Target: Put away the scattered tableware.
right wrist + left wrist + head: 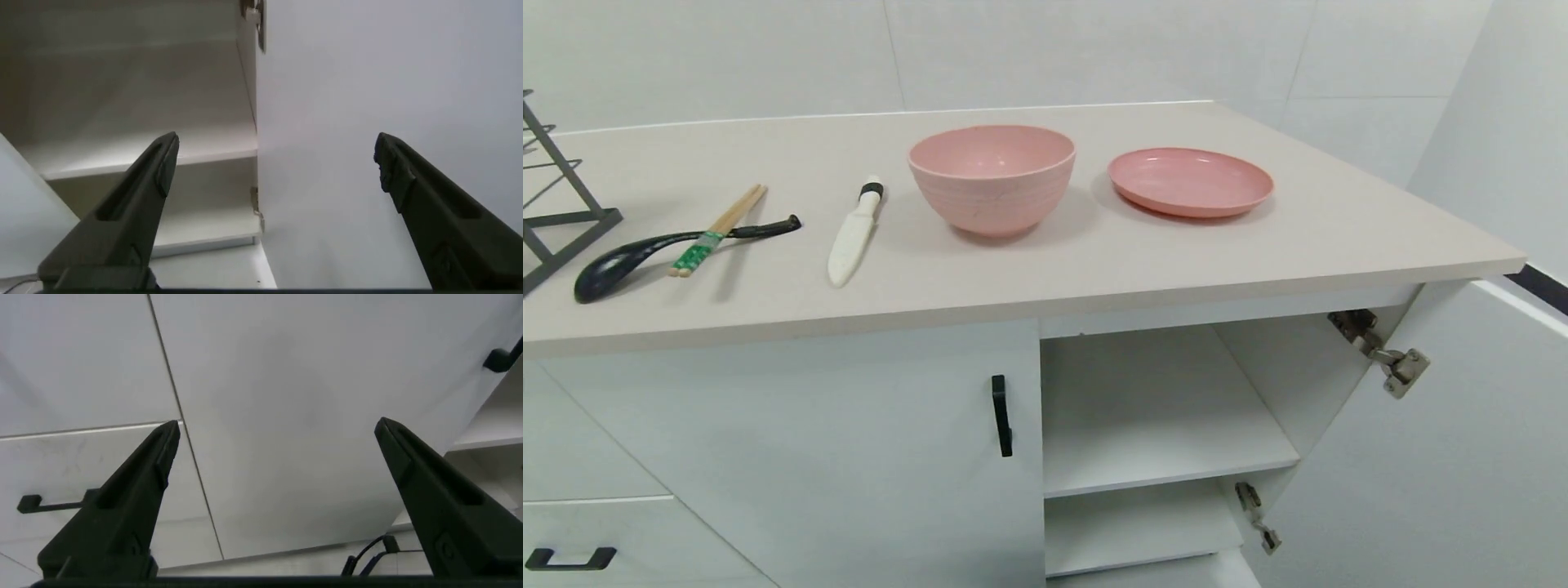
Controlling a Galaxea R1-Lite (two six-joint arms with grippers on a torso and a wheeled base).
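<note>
The tableware is all lying on the counter (pixel 1094 261). A pink bowl (pixel 992 175) is sitting upright near the middle, with a pink plate (pixel 1190 180) just beside it toward my right and a white knife (pixel 854 234) on its other side. Further left, a pair of chopsticks (pixel 717 229) is lying across the handle of a black spoon (pixel 645 253), near a wire rack (pixel 560 216). Below, the cupboard's right door (pixel 1445 457) is standing open on its shelves (pixel 1168 425), and the left door (pixel 849 441) is shut.

I am judging that nothing is put away yet. The chopsticks are resting on the spoon, so lifting either could send the other rolling. The bowl's rounded wall could slip out of a shallow pinch. The open door is crowding my right side, and I could clip it while carrying.

My left gripper (pixel 278 429) is hanging low, facing the shut door, jaws spread wide around nothing. My right gripper (pixel 276 140) is hanging low before the shelves and the open door's inner face, jaws equally spread.
</note>
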